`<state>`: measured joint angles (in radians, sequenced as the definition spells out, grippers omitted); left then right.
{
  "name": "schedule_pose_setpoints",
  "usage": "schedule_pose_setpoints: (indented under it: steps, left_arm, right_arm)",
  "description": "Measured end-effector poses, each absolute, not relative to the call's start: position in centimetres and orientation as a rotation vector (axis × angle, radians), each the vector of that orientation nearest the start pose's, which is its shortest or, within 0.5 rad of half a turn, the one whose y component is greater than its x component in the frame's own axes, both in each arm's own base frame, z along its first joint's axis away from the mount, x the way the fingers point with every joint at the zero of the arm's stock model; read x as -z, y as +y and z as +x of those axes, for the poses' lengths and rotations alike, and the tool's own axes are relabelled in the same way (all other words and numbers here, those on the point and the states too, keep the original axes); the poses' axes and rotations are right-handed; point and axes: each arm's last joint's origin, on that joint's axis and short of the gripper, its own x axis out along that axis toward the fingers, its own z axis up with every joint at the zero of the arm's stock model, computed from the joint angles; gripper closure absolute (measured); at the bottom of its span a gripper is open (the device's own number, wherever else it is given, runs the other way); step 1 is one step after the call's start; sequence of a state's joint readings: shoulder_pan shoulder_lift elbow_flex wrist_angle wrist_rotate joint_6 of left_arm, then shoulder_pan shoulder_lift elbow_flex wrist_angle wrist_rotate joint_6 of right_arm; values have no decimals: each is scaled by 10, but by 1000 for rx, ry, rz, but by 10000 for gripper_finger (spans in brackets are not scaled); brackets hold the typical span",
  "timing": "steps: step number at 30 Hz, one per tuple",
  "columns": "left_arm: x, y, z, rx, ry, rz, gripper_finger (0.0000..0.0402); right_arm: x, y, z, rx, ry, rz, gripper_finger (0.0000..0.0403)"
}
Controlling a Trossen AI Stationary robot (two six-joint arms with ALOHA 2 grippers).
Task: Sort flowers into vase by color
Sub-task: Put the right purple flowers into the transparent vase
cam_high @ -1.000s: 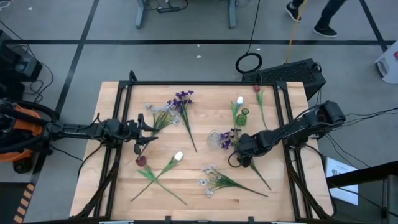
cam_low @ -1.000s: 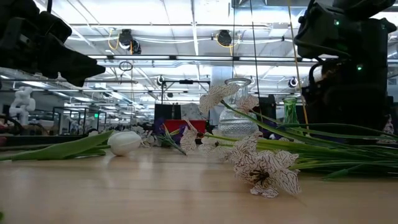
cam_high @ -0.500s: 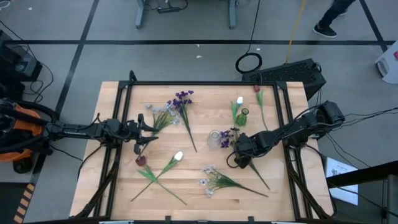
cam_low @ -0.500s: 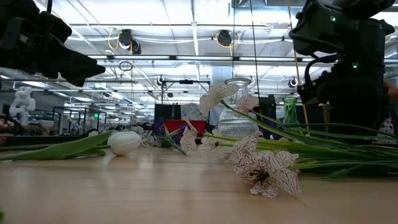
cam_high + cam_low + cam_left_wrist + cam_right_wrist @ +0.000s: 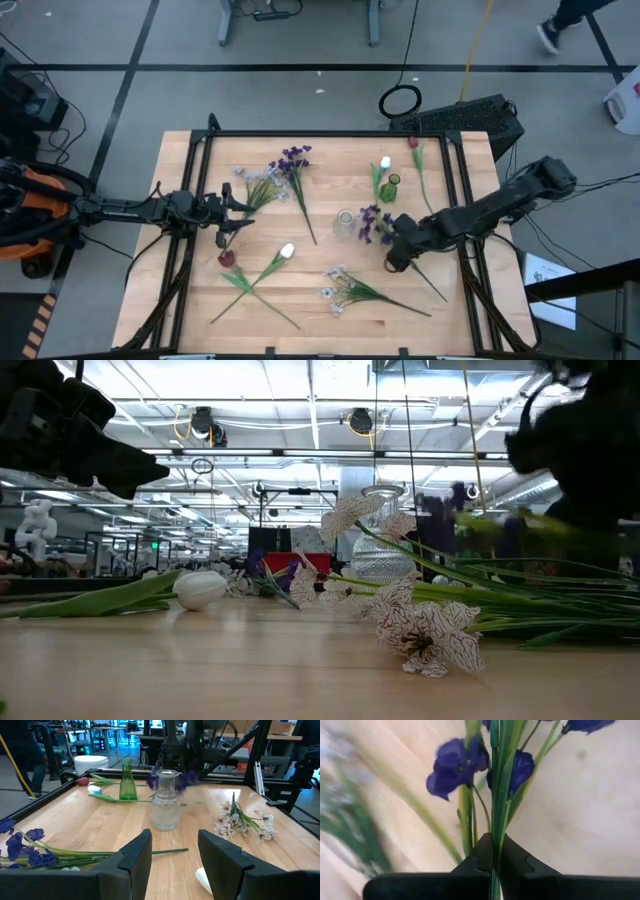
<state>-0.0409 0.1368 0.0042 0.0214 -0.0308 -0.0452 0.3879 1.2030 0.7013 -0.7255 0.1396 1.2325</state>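
A pale wooden table (image 5: 300, 300) with a black frame carries everything. Near the left gripper (image 5: 240, 203) lie a pale white-blue sprig (image 5: 258, 181), a purple sprig (image 5: 294, 160), a dark red tulip (image 5: 228, 258) and a white tulip (image 5: 286, 251). Just beside the right gripper (image 5: 393, 262) stand a clear glass vase (image 5: 344, 224) and a green glass vase (image 5: 388, 186); a pale speckled sprig (image 5: 345, 288) lies near it.
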Motion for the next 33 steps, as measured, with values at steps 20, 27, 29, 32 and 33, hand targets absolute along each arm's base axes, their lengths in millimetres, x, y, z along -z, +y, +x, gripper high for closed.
schedule_pose_setpoints:
  steps: [20,27,29,32,33]
  left_arm:
    - [-156,-3,105,8,112,-41,235]
    - [-156,-3,105,7,111,-41,235]
    - [-156,-3,105,8,112,-41,235]
    - [-156,-3,105,7,111,-41,235]
    - [-156,-3,105,7,112,-41,235]
  right_arm:
    - [-324,46,191,417,-64,229,402]
    - [-309,39,233,320,-88,204,403]
    - [-308,36,240,307,-119,205,403]
    - [-311,31,247,274,-182,207,403]
    - [-310,29,248,269,-187,204,403]
